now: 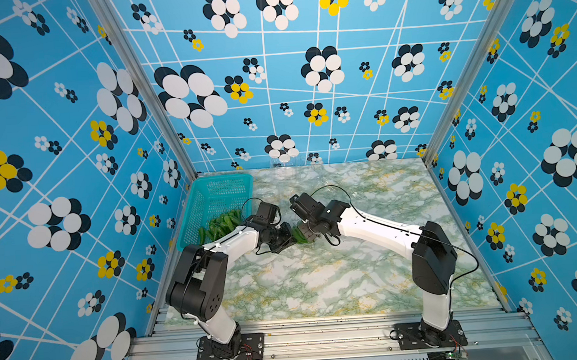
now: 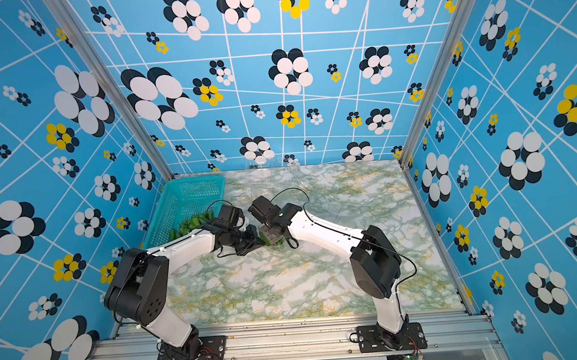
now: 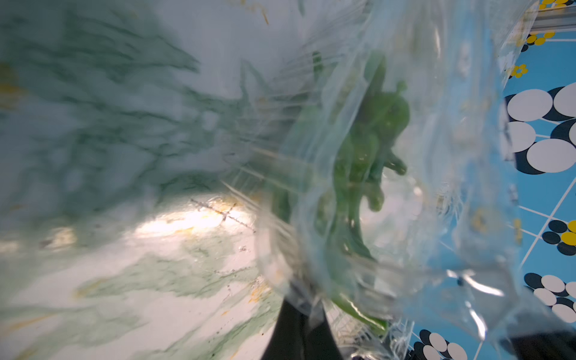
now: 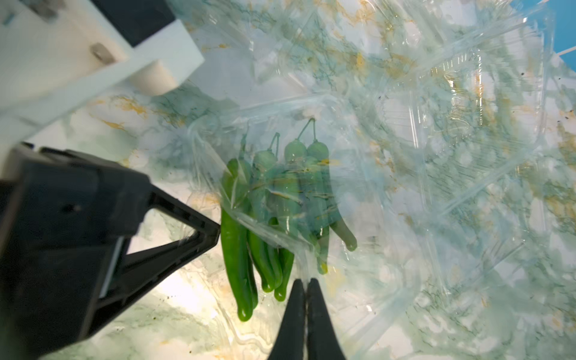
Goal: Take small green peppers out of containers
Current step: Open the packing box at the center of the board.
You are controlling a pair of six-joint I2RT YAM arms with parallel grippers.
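From above: find left pincer (image 1: 288, 239) and right pincer (image 1: 306, 237) tip to tip over mid-tabletop (image 1: 322, 282), with green peppers (image 1: 298, 237) between. Probably best to carry the load over the basket (image 1: 195, 208) on the left pincer's outer side before emptying, judging by the heap (image 1: 222, 223) there. Count one basket, two arms; heap too tangled to number.

From the left wrist: see dark fingers (image 3: 280, 336) clenched on a clear box (image 3: 405, 218), peppers inside just ahead. Grip firmly, yet avoid crushing thin plastic onto them. Too blurred to count.

From the right wrist: see the right pincer (image 4: 307, 282) nipped shut on the box's mouth edge, and the left pincer (image 4: 218, 230) pinching the far side of that mouth. Draw the pincers apart to widen the mouth, tip mouth-down, shake lightly to slide the bunch out whole. Count six or so peppers, overlapping, tips poking out toward the right pincer. Count a second box (image 4: 467, 109), empty, beyond the held one; cannot make out a third.
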